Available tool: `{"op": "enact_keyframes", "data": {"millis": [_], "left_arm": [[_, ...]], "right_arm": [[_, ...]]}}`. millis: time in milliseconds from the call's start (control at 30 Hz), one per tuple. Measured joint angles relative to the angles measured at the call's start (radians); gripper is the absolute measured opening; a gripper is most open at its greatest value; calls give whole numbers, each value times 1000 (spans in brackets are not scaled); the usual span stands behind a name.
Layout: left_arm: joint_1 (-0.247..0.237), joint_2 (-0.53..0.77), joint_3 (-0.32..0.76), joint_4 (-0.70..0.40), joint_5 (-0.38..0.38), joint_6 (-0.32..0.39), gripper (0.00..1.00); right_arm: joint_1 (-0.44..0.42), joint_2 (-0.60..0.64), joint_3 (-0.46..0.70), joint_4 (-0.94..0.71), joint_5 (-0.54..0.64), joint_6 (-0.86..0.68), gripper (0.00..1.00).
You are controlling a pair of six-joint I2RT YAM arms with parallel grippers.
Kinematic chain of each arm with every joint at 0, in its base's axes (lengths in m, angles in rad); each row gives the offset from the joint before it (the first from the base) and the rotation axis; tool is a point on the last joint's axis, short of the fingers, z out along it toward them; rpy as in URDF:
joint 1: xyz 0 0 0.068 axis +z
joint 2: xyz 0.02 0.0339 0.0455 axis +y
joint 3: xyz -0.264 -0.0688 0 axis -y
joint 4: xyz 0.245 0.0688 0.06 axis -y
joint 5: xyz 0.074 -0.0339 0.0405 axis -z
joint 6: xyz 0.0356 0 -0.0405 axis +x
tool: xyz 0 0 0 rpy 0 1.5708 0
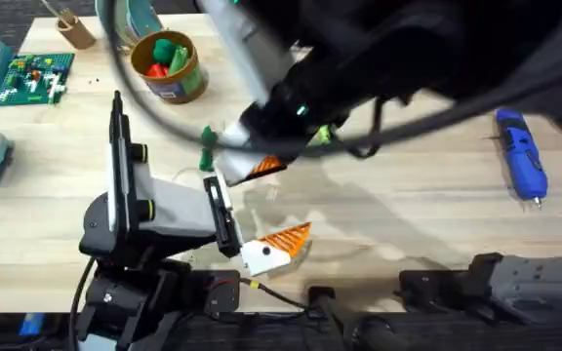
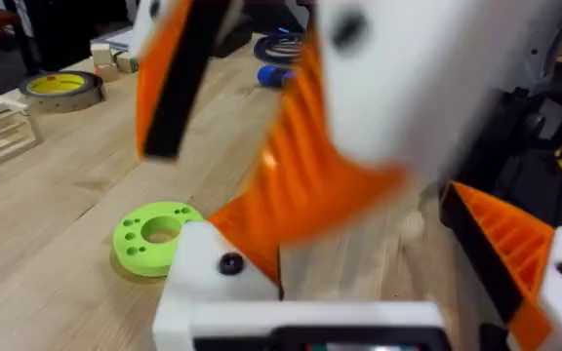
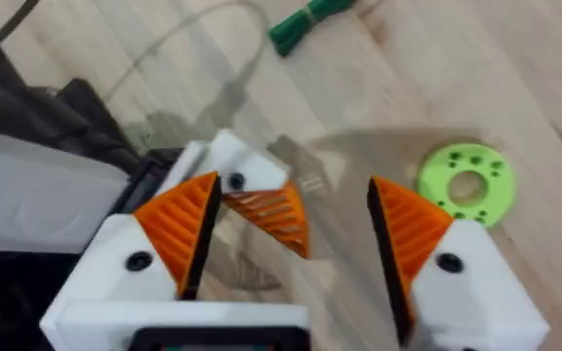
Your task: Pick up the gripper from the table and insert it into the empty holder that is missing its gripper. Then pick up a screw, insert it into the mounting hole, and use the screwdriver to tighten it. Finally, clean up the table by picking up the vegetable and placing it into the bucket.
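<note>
1. Table (image 1: 408,214): light wood, plank seams.
2. Bucket (image 1: 185,80), far left: gold-olive, brown label band.
3. Screwdriver (image 1: 521,154), right: blue.
4. Vegetable (image 3: 305,21): dark green.
5. Disc (image 3: 465,183): bright green, ringed with small holes.
6. Right gripper (image 3: 291,219): white fingers, orange ribbed pads.
7. Left gripper (image 2: 369,273): white, orange ribbed pads edged in black.

Over the table (image 2: 57,205), the other arm's blurred orange-and-white gripper (image 2: 310,146) looms (green disc (image 2: 154,237) beside).
</note>
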Motion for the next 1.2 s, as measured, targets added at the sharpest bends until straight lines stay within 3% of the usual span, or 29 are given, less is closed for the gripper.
{"op": "enact_keyframes", "data": {"millis": [200,267,333,467,500,533,833,967,1100,1200], "left_arm": [[0,0,0,0,0,0,996],[0,0,0,0,0,0,951],[0,0,0,0,0,1,800],[0,0,0,0,0,3,182],[0,0,0,0,0,5,62],[0,0,0,0,0,8,17],[0,0,0,0,-1,10,6],[0,0,0,0,-1,10,6],[0,0,0,0,-1,10,6],[0,0,0,0,-1,10,6]], "right_arm": [[-133,-85,0,0,1,4,890],[-172,-102,0,0,3,4,890],[-205,-112,0,0,4,4,890],[-257,-116,0,-1,4,5,892],[-268,-116,0,-1,4,5,892],[-283,-116,0,-1,4,5,891],[-425,-116,0,-53,12,3,894],[-492,-116,0,-108,95,1,894],[-617,-117,0,-191,171,-5,894],[-760,-117,0,-256,183,-10,894]]}}
